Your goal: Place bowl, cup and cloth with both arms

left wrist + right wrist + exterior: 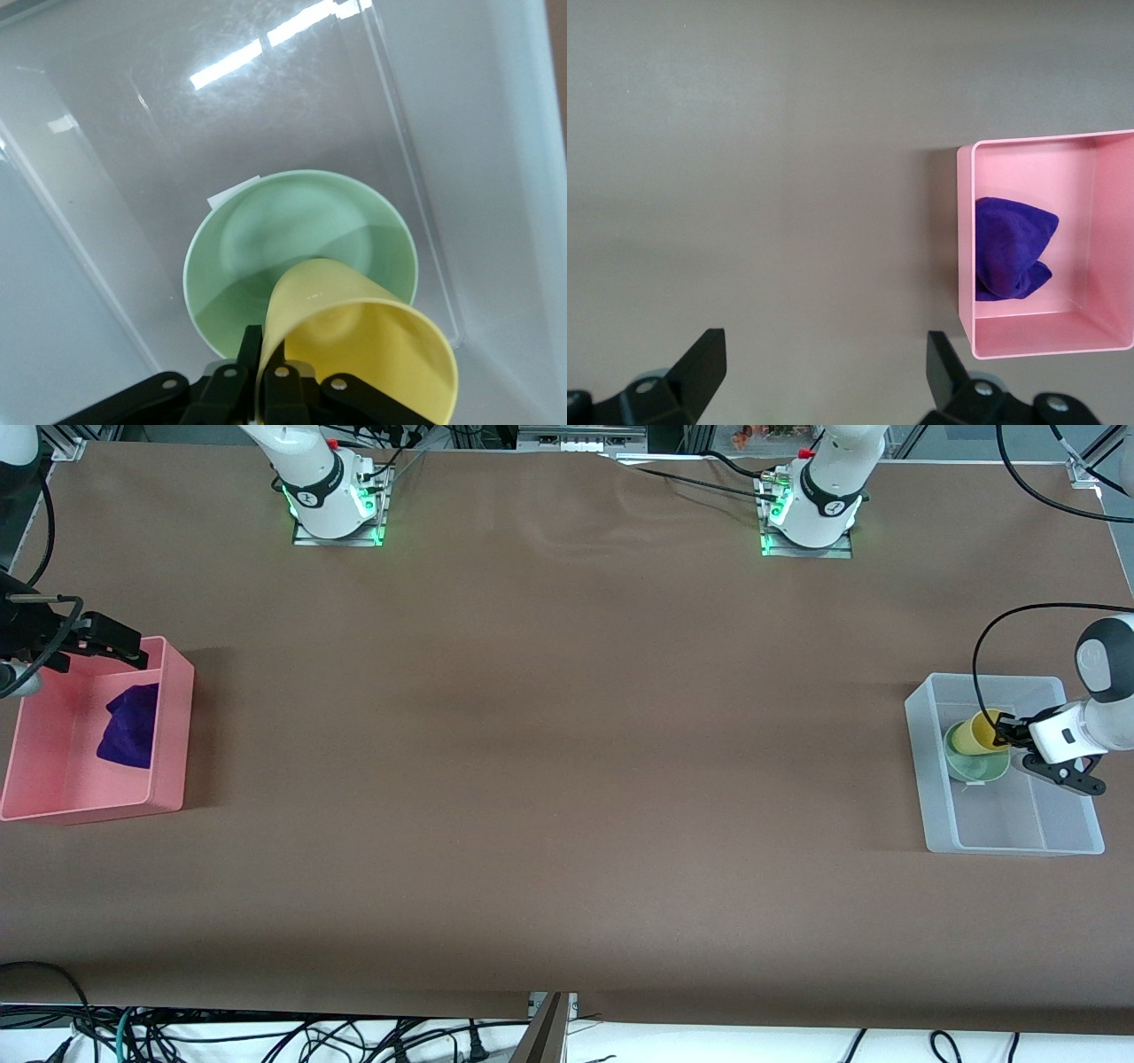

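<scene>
The pale green bowl [973, 763] stands in a clear plastic bin [1019, 824] at the left arm's end of the table. My left gripper [1005, 733] is shut on the wall of the yellow cup [983, 729] and holds it tilted over the bowl. The left wrist view shows the bowl [283, 239], the cup [372, 354] and my left gripper [266, 363] pinching the cup's rim. The purple cloth [131, 726] lies in a pink bin [168, 735] at the right arm's end. My right gripper [120, 645] is open and empty in the air beside that bin, over bare table [824, 363].
In the right wrist view the pink bin [965, 230] holds the cloth [1010, 248]. The clear bin's floor [133, 133] is bare around the bowl. The brown table [549, 735] stretches wide between the two bins. Cables hang off the near edge.
</scene>
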You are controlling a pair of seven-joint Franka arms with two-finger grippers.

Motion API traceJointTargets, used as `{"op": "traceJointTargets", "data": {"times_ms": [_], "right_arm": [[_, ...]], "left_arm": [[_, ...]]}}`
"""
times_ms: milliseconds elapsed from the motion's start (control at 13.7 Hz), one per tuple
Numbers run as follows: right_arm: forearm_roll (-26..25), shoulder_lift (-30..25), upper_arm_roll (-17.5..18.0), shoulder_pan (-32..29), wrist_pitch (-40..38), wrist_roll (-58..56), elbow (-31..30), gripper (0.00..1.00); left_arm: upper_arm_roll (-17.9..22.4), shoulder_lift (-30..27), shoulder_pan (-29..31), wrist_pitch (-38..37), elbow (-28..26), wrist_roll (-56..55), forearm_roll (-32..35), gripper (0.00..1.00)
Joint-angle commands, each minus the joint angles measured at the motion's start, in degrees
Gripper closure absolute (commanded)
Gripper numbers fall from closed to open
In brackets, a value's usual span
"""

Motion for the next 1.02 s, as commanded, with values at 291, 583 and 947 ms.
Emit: {"op": "traceJointTargets", "data": {"times_ms": [291,583,947], "right_arm": [[0.0,-0.3,0.3,-0.2,-0.8,0.5,0.1,0.00],[0.0,-0.3,0.2,-0.3,-0.8,0.5,0.1,0.00],[0.0,-0.3,0.2,-0.3,-0.8,0.4,0.1,0.00]], "left_arm": [[-6.6,-6.7,-0.3,-12.1,6.2,-0.5,0.7,0.00],[-18.5,-7.2,-0.5,-30.6,17.4,-12.0,-0.4,0.00],[-29.4,-7.8,0.0,-39.8,25.3,-25.0,-0.6,0.00]]}}
